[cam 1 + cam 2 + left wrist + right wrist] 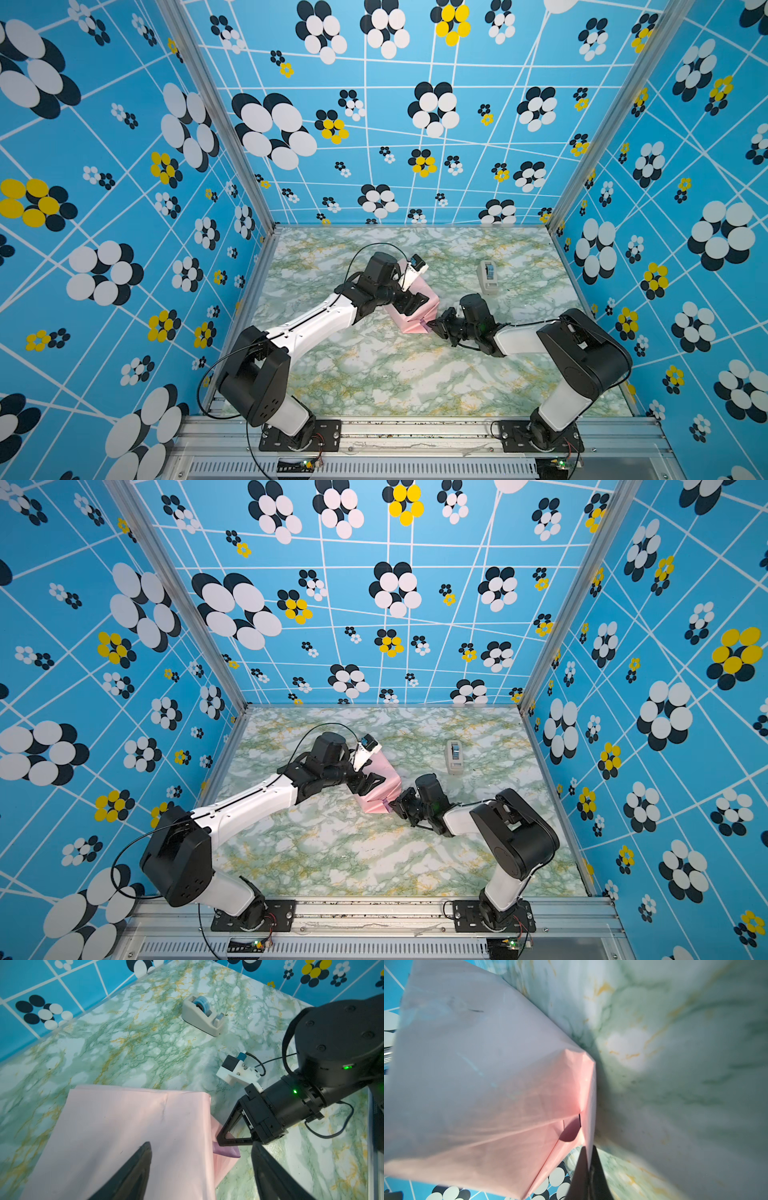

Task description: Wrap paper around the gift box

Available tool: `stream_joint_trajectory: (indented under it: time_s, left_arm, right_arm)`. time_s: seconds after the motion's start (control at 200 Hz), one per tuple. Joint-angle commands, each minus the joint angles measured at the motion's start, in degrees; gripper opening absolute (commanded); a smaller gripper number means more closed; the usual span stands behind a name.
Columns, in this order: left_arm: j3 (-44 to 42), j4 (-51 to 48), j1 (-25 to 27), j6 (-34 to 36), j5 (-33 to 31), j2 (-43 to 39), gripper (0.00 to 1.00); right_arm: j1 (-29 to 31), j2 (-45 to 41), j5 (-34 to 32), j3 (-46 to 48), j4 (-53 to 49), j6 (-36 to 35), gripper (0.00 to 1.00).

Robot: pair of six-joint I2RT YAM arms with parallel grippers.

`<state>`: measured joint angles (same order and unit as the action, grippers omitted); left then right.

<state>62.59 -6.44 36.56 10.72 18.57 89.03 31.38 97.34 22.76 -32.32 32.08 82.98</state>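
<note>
Honestly, right claw (219, 1140) is clamped on the paper (124, 1126) flap at its tip; left claw (201, 1145) gapes wide just above.

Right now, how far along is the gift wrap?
Done: the paper covers the top and near side, pink face out; the gift box is hidden beneath. In hand: the right claw pinches a lilac-tipped end flap; the left claw stands open over the top. Left: likely folding that end down and taping; the tape dispenser sits apart.
</note>
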Motion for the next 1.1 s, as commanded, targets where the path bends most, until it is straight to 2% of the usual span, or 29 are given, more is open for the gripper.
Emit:
stream_joint_trajectory:
  time_s: [0.0, 0.125, 0.23, 0.305, 0.455, 0.635, 0.67, 0.985, 1.04, 1.095]
  left_arm:
    - [4.28, -6.28, -0.44, 3.11, -4.93, 4.43, 0.76]
    - [7.23, -6.5, 1.02, 2.07, -4.97, 8.02, 0.67]
    - [8.73, -5.85, 2.03, 1.42, -3.89, 10.34, 0.54]
    - [9.96, -6.47, 2.44, 0.73, -3.78, 11.95, 0.48]
    - [11.07, -6.4, 2.77, -0.26, -2.07, 13.99, 0.46]
    - [11.63, -8.39, 3.48, 0.3, -5.02, 16.46, 0.44]
    - [11.38, -8.5, 3.6, 0.48, -5.64, 16.72, 0.39]
    - [11.05, -9.82, 4.51, 2.2, -7.41, 17.27, 0.38]
    - [11.25, -9.8, 4.58, 2.2, -7.49, 16.15, 0.42]
    - [11.16, -9.4, 4.42, 2.4, -7.57, 14.0, 0.57]
  right_arm:
    - [0.33, -1.41, -0.62, -0.84, -1.56, -0.52, 0.0]
    - [0.3, -1.93, -0.83, -0.76, -2.17, -0.88, 0.0]
    - [0.29, -2.02, -0.79, -0.73, -2.6, -1.15, 0.0]
    - [0.35, -1.97, -0.79, -0.77, -2.63, -1.17, 0.0]
    - [0.35, -1.81, -0.7, -0.91, -2.69, -1.24, 0.0]
    - [0.31, -1.81, -0.73, -0.73, -2.54, -1.24, 0.0]
    - [0.35, -1.82, -0.75, -0.76, -2.63, -1.27, 0.0]
    - [0.33, -2.13, -0.79, -0.92, -3.07, -1.44, 0.0]
    - [0.33, -2.2, -0.84, -0.89, -3.15, -1.42, 0.0]
    - [0.29, -2.19, -0.79, -0.9, -3.32, -1.35, 0.0]
